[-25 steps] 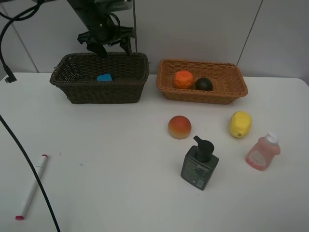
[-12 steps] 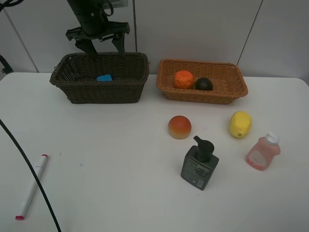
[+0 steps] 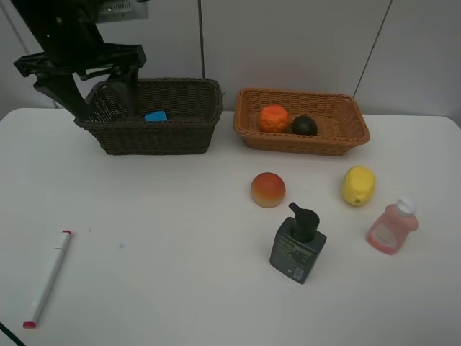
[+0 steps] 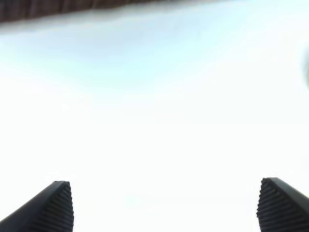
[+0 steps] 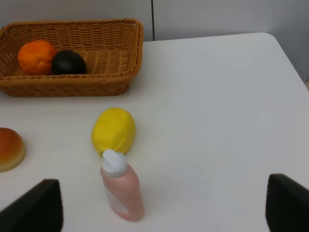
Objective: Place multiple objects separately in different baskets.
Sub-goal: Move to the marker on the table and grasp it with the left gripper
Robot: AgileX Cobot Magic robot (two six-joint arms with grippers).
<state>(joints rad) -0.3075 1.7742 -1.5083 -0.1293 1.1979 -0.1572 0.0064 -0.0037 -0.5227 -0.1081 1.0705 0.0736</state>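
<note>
The left tool (image 3: 101, 97), wide open and empty, hangs upper left at the dark basket (image 3: 155, 137), which holds a blue eraser (image 3: 155, 116). The right tool (image 5: 164, 212) gapes empty too. Orange (image 3: 274, 117) and mangosteen (image 3: 304, 125) lie in the tan basket (image 3: 338, 140). Peach (image 3: 268, 189), lemon (image 3: 358, 185), pump bottle (image 3: 297, 249) and pink bottle (image 3: 391, 228) sit lower right, marker (image 3: 47, 277) lower left.
</note>
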